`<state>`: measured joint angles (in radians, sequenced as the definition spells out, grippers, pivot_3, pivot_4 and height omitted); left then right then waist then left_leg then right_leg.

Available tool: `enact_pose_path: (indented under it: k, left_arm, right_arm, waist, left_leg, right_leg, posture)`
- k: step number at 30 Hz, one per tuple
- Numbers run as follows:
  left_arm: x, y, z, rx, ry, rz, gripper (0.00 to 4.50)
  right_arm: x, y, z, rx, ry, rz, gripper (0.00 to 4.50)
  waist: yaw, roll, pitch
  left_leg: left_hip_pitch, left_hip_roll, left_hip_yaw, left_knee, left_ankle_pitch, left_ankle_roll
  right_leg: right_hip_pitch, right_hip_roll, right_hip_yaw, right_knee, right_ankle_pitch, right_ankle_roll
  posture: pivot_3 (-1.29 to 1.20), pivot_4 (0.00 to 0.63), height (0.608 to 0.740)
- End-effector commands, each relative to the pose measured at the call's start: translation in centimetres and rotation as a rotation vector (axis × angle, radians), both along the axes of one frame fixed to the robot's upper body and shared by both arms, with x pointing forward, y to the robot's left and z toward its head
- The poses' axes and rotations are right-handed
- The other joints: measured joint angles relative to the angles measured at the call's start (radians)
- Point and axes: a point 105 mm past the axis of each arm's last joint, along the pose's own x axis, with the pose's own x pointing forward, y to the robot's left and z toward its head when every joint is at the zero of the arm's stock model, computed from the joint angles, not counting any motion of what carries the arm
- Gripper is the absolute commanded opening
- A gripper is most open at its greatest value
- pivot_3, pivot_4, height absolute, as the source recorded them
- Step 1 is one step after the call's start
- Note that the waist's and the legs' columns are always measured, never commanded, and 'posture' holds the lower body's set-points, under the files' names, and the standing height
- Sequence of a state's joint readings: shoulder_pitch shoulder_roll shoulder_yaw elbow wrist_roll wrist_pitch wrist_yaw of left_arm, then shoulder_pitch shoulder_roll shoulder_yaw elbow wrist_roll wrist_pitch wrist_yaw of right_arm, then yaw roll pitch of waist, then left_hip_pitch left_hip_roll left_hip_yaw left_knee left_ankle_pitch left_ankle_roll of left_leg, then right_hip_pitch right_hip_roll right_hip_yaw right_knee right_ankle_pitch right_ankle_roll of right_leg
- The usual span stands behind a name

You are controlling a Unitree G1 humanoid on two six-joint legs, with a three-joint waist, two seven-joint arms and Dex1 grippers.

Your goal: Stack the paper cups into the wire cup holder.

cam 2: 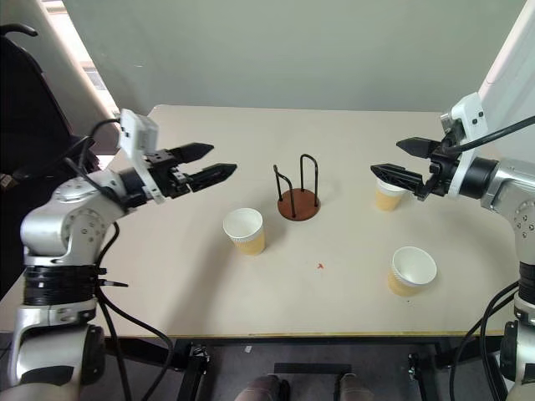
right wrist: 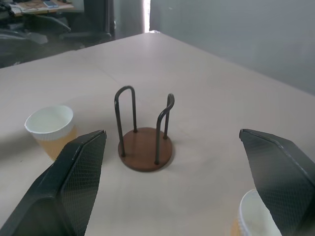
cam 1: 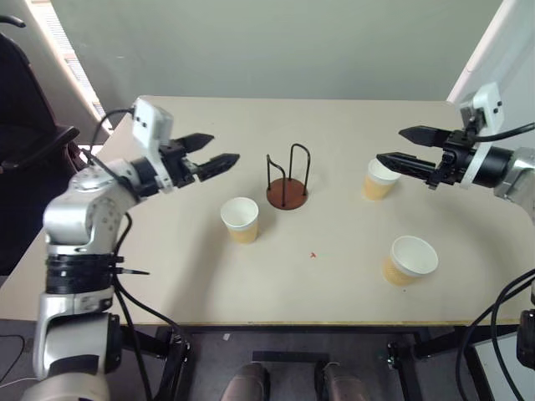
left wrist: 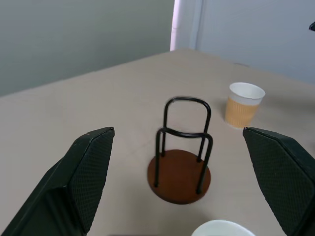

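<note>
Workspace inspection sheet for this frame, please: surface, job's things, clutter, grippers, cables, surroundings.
Surface: beige table, one small red speck.
Job's things: wire holder upright mid-table, nothing in it; three cups upright and apart: one near the left gripper, one under the right gripper, one near the front edge.
Clutter: nothing seen.
Grippers: left gripper open, holding nothing, above the table; right gripper the same.
Cables: black cables along both arms.
Surroundings: grey wall, black chair at left.
</note>
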<state>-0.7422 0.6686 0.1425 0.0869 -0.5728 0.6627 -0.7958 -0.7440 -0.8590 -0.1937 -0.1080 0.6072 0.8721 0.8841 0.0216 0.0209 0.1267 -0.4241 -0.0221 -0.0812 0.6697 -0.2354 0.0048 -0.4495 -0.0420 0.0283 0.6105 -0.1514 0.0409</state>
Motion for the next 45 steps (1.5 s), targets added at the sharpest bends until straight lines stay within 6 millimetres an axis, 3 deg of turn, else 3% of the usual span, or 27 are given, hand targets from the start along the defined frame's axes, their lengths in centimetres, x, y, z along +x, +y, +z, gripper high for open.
enact_pose_path:
  k: [1, 18, 31, 45]
  left_arm:
    - [-0.4, -1.4, 1.2, 0.006, -0.040, -0.015, 4.50]
    - [0.5, -5.6, -2.2, 0.122, 0.086, -0.064, 4.50]
    - [3.0, -6.7, -3.1, 0.146, 0.129, -0.041, 4.50]
    - [5.2, -9.8, -4.0, 0.149, 0.131, -0.070, 4.50]
  right_arm:
    - [-0.9, -0.5, 1.8, -0.006, -0.059, -0.004, 4.50]
    - [-1.1, -0.5, 2.2, -0.023, -0.043, -0.015, 4.50]
    - [-1.5, -0.9, 2.4, -0.021, -0.060, -0.029, 4.50]
    - [-2.1, -0.1, 2.7, -0.014, -0.068, 0.014, 4.50]
  waist:
    - [0.000, 0.000, 0.000]
    - [0.001, 0.000, 0.000]
    - [0.003, -0.001, 0.000]
    - [0.007, -0.001, 0.000]
  left_leg:
    - [0.000, 0.000, 0.000, 0.000, 0.000, 0.000]
    - [0.000, 0.000, 0.000, 0.001, 0.001, 0.001]
    - [0.000, 0.000, 0.000, 0.001, 0.001, 0.001]
    - [-0.002, 0.000, 0.001, 0.004, 0.002, 0.003]
  right_leg:
    - [0.000, 0.000, 0.000, 0.000, 0.000, 0.000]
    - [0.001, 0.000, 0.000, 0.000, 0.001, 0.002]
    - [0.001, 0.000, 0.000, -0.001, 0.002, 0.004]
    - [0.001, -0.001, 0.000, -0.001, 0.003, 0.007]
  posture:
    - [0.00, 0.150, 0.740]
    - [0.00, 0.150, 0.740]
    - [0.00, 0.150, 0.740]
    - [0.00, 0.150, 0.740]
